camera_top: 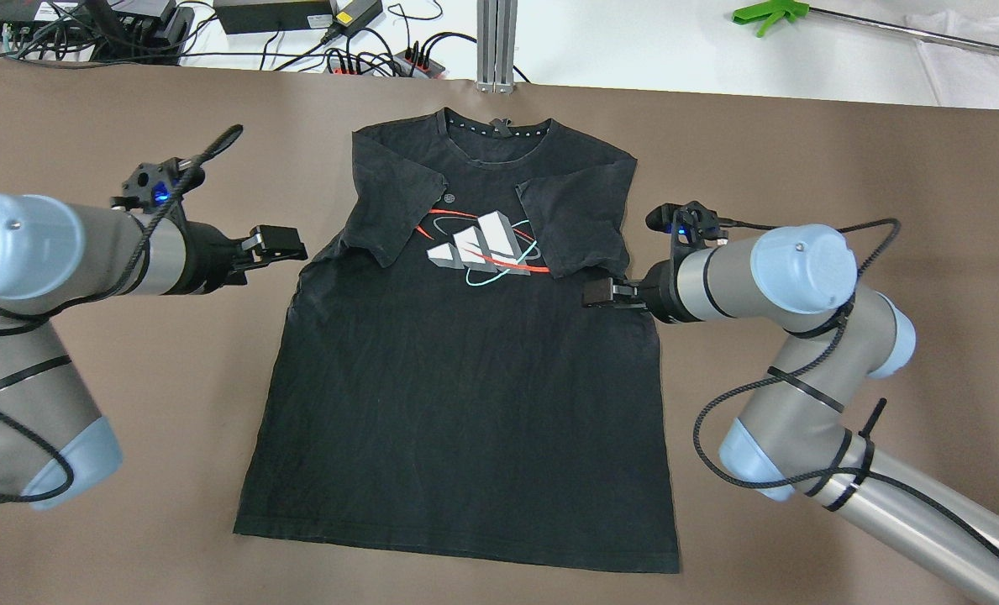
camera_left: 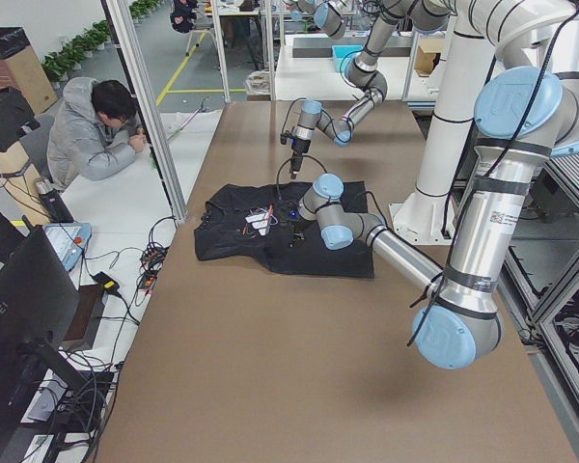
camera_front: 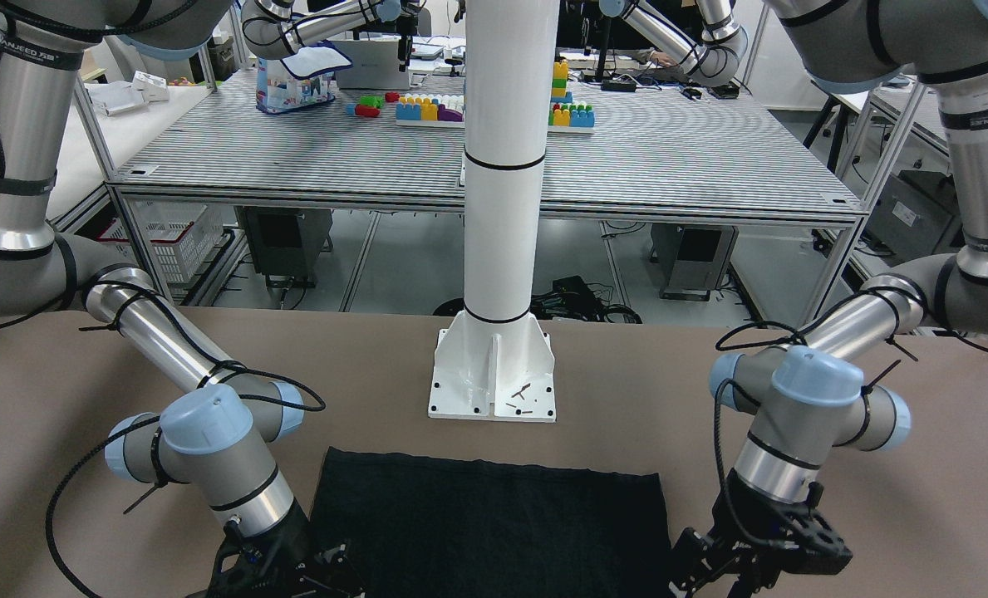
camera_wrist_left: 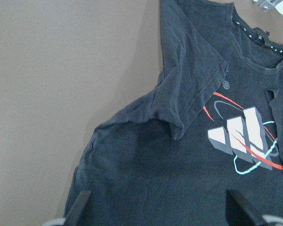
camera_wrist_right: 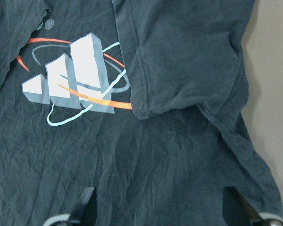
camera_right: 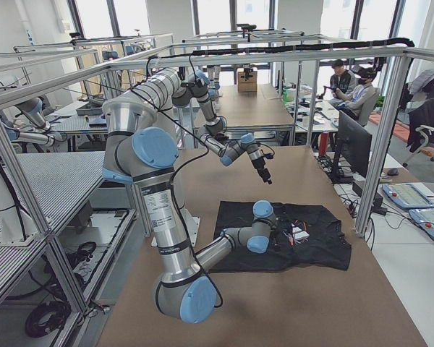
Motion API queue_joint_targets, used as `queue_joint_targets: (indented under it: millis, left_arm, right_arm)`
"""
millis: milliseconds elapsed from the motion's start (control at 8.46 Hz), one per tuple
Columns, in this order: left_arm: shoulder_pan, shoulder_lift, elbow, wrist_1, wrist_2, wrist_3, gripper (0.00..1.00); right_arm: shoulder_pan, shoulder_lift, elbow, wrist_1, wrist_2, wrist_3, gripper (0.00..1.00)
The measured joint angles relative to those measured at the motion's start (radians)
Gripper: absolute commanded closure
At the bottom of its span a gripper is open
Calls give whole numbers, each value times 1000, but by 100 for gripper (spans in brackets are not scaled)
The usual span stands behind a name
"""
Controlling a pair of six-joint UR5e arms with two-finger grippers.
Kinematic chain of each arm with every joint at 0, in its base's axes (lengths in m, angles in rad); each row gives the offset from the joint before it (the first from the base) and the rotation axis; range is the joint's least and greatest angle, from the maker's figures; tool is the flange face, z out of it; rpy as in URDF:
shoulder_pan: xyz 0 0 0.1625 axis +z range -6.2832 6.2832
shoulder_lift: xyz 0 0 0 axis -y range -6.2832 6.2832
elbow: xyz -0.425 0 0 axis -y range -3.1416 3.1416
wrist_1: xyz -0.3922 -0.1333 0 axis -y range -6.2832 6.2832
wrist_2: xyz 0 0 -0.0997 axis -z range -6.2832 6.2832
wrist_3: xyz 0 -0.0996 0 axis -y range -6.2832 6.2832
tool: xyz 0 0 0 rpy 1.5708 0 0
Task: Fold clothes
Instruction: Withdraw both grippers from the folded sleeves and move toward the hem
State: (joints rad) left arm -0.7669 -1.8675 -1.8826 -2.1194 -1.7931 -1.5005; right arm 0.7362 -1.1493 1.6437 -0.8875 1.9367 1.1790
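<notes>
**Fig. Hem fold, approach stage.** A black short-sleeved cotton T-shirt with a white, red and teal chest print (camera_top: 457, 378) lies flat, print up, on the brown matte tabletop (camera_top: 129, 470), between the two end effectors. Both short sleeves (camera_top: 394, 210) are already turned inward over the chest; the body is not yet folded.

The left gripper (camera_top: 279, 242) sits just outside the shirt's side edge at armpit level, apart from the cloth. The right gripper (camera_top: 598, 294) is at the opposite side edge, below the other folded sleeve (camera_top: 570, 223); it is held above the fabric, not touching it. In both wrist views the dark fingers (camera_wrist_left: 78, 208) stand wide apart, with nothing between them.

The step in hand appears to be taking the bottom hem's corners to fold the hem up toward the collar.

- Each gripper should come down on its corner of the bottom hem and pinch both layers.
- The grasp should fall below the sleeve, so the tucked cloth is not dragged open.
- The two lifts should match in height and pace, carrying the hem toward the collar.

Uneven pulls would probably skew the bottom hem (camera_top: 457, 550) between the grippers or bunch this soft, wrinkle-prone cloth.
</notes>
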Motion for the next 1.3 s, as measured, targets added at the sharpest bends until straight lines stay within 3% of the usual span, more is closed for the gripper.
queue_joint_targets:
  millis: [355, 591, 946, 1301]
  left_arm:
    - [58, 98, -131, -14, -22, -165, 1]
    - [119, 136, -140, -78, 0, -215, 1]
    - [239, 179, -145, -141, 141, -242, 1]
    - [257, 177, -145, -141, 167, -239, 1]
  right_arm:
    - [-10, -167, 87, 163, 73, 116, 6]
    - [-19, -239, 99, 246, 104, 202, 6]
    - [-104, -346, 109, 353, 106, 337, 6]
    - [-193, -406, 166, 376, 104, 490, 6]
